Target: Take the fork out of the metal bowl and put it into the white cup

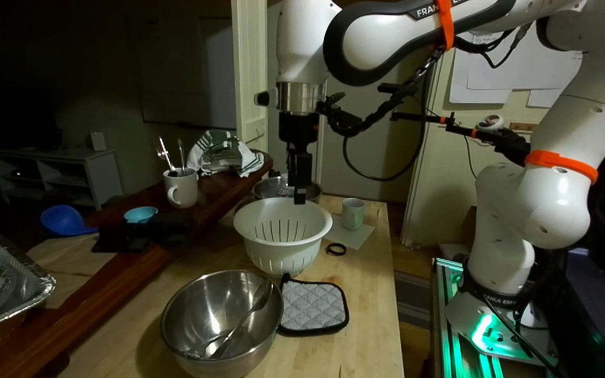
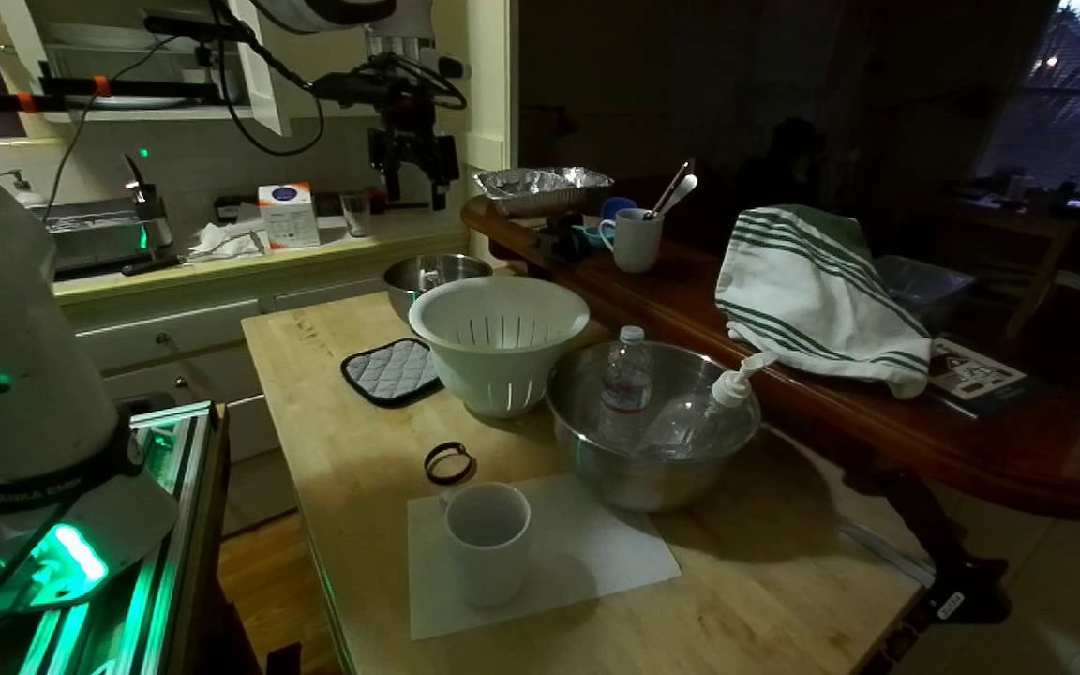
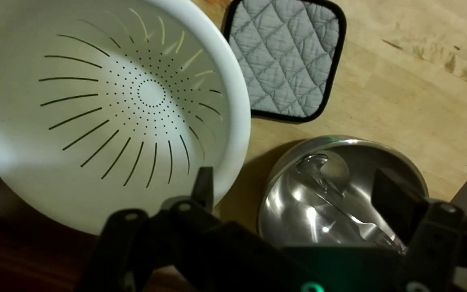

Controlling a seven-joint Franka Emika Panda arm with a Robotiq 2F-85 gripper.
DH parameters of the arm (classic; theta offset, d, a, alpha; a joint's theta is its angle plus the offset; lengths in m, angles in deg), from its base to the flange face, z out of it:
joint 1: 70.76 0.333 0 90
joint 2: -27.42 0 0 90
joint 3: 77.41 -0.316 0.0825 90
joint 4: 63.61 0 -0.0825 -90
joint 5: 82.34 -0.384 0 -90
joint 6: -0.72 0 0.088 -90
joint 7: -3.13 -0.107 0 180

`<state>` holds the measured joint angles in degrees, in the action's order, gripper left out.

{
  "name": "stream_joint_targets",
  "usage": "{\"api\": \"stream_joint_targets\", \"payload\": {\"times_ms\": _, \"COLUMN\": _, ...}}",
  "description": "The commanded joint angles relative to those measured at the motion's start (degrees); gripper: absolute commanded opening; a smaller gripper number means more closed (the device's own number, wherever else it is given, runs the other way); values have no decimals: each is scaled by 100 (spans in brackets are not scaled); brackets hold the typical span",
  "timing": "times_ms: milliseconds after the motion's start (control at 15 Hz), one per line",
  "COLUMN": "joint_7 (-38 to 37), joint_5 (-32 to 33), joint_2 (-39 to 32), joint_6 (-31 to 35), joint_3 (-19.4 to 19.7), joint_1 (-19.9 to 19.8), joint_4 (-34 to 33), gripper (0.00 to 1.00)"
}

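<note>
One fork (image 3: 365, 228), the object to be moved, rests inside the metal bowl (image 1: 195, 304) on the desk (image 1: 365, 294). In the wrist view its shaft runs from between ten and eleven o'clock to between four and five, the widened end toward the latter; reflections in the steel blur its outline. The claw (image 2: 416, 192) is released, its two fingers well apart with nothing between them, and hangs well above the desk. In the wrist view the bowl lies at four o'clock from the white colander (image 3: 152, 93) and at five o'clock from the grey pot holder (image 3: 286, 61).

The white cup (image 1: 187, 184), holding slender utensils (image 2: 685, 186), stands on the wooden ledge (image 2: 1018, 455), at eleven o'clock from the bowl in an exterior view. A second white mug (image 2: 488, 562), on a paper sheet (image 2: 596, 534), is judged not to be the goal.

Step in hand, as judged: approach, before the grasp. The next move calls for centring the claw over the bowl, turning it so that the fingers, aligned roughly nine to three o'clock in the wrist view, would close across the shaft, then lowering without striking the rim. Grasp, lift and transfer remain to be done.
</note>
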<state>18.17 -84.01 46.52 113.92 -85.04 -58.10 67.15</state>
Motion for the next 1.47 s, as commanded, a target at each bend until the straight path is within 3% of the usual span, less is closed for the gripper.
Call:
{"api": "stream_joint_targets", "payload": {"times_ms": 0, "joint_7": 269, "joint_5": 78, "joint_2": -290, "joint_6": -173, "joint_3": -25, "joint_1": 29, "joint_4": -244, "gripper": 100}}
{"api": "stream_joint_targets", "payload": {"times_ms": 467, "joint_7": 1456, "joint_5": 183, "joint_2": -2604, "joint_6": -170, "joint_3": -477, "joint_1": 268, "joint_4": -1544, "gripper": 100}}
{"api": "stream_joint_targets", "payload": {"times_ms": 733, "joint_7": 1466, "joint_5": 1178, "joint_2": -3659, "joint_6": -403, "joint_3": -771, "joint_1": 451, "joint_4": -2337, "gripper": 100}}
{"api": "stream_joint_targets", "payload": {"times_ms": 867, "joint_7": 1447, "joint_5": 1783, "joint_2": -3804, "joint_6": -510, "joint_3": -819, "joint_1": 572, "joint_4": -2554, "gripper": 100}}
{"api": "stream_joint_targets", "payload": {"times_ms": 933, "joint_7": 1396, "joint_5": 1374, "joint_2": -3603, "joint_6": -162, "joint_3": -850, "joint_1": 405, "joint_4": -2172, "gripper": 100}}
{"api": "stream_joint_targets", "payload": {"times_ms": 1133, "joint_7": 1395, "joint_5": 1675, "joint_2": -3785, "joint_6": -321, "joint_3": -875, "joint_1": 507, "joint_4": -2447, "gripper": 100}}
{"api": "stream_joint_targets", "payload": {"times_ms": 1400, "joint_7": 1745, "joint_5": 1810, "joint_2": -3967, "joint_6": 365, "joint_3": -940, "joint_1": 501, "joint_4": -2458, "gripper": 100}}
